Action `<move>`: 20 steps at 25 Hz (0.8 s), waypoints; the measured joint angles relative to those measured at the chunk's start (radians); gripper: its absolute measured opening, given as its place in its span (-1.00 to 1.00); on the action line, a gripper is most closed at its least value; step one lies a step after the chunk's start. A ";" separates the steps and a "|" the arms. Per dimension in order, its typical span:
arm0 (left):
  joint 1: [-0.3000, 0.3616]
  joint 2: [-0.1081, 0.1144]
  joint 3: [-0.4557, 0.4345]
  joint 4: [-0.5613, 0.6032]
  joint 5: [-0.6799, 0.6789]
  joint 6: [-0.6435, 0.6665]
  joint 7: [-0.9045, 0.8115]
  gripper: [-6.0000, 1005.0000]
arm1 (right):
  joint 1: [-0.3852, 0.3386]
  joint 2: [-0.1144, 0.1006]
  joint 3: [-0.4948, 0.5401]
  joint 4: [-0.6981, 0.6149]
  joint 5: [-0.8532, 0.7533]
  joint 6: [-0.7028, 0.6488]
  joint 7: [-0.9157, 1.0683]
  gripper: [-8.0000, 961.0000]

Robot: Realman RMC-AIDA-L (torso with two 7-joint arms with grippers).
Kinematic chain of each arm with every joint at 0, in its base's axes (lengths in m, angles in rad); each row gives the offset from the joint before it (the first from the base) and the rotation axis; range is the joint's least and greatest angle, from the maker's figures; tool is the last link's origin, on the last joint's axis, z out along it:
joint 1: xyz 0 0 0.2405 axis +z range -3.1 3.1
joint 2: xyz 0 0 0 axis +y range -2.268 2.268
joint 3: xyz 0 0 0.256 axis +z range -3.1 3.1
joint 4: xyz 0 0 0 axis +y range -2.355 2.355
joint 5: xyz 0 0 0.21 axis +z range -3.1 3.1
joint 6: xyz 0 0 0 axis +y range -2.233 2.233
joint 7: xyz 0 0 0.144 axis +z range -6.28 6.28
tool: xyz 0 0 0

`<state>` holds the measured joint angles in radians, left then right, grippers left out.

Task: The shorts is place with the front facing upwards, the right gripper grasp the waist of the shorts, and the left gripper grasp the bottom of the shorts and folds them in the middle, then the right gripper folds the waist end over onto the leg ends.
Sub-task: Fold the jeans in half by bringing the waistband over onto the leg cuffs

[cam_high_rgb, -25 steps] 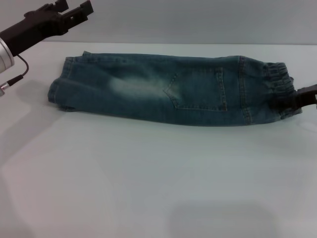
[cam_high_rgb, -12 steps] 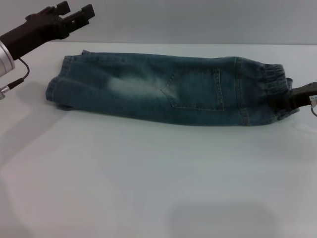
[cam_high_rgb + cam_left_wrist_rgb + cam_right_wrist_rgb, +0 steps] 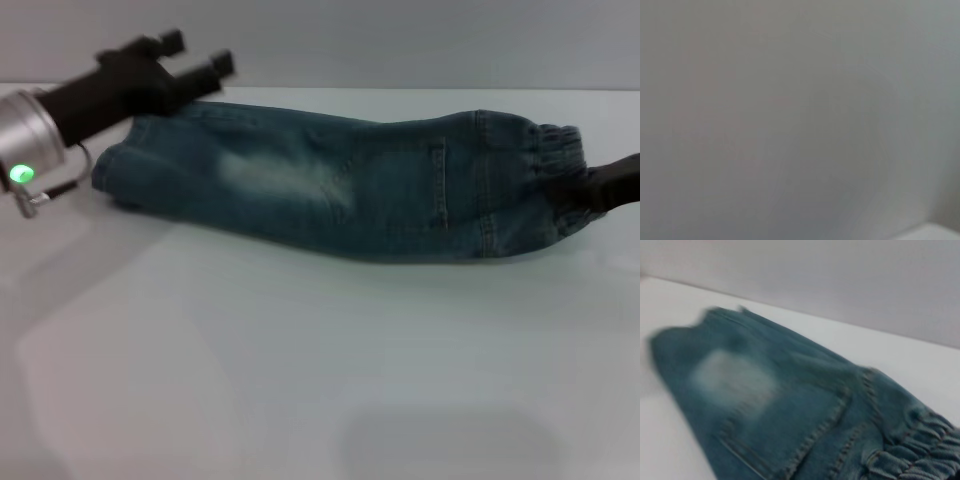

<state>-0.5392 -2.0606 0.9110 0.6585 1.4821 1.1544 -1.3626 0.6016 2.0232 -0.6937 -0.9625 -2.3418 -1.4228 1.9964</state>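
Since the frame a second ago, your left gripper [image 3: 195,55] has swung inward along the far edge of the table [image 3: 300,380] and now hangs just above the leg ends [image 3: 125,170], its green light [image 3: 17,174] turned into sight. The waist of the shorts [image 3: 555,165] has risen a little off the surface, and the pocket panel that lay flat has bunched up.

In the head view, you see the shorts [image 3: 340,190] folded lengthwise and lying across the far half of the table, leg ends toward your left and elastic waist toward your right. The left gripper's two fingers stand spread apart with nothing between them. Your right gripper [image 3: 590,188] sits at the waistband, clenched on the gathered denim and holding it slightly lifted.

The left wrist view gives you only a plain grey surface, with no fingers and no cloth in it.

In the right wrist view, the shorts [image 3: 775,405] fill the frame, the ruffled waist [image 3: 910,450] closest and the pale faded patch [image 3: 732,380] farther off on the leg, with the white table [image 3: 670,450] beneath.
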 joint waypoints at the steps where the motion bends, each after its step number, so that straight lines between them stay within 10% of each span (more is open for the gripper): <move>1: -0.001 0.000 0.028 -0.001 0.000 -0.011 0.009 0.66 | 0.000 0.000 0.000 0.000 0.000 0.000 0.000 -0.80; 20: -0.074 -0.012 0.394 -0.101 -0.112 -0.223 0.118 0.66 | -0.010 -0.044 0.210 -0.289 0.154 -0.592 0.099 -0.86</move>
<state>-0.6130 -2.0728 1.3055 0.5572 1.3700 0.9310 -1.2450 0.5918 1.9792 -0.4839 -1.2515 -2.1880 -2.0149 2.0957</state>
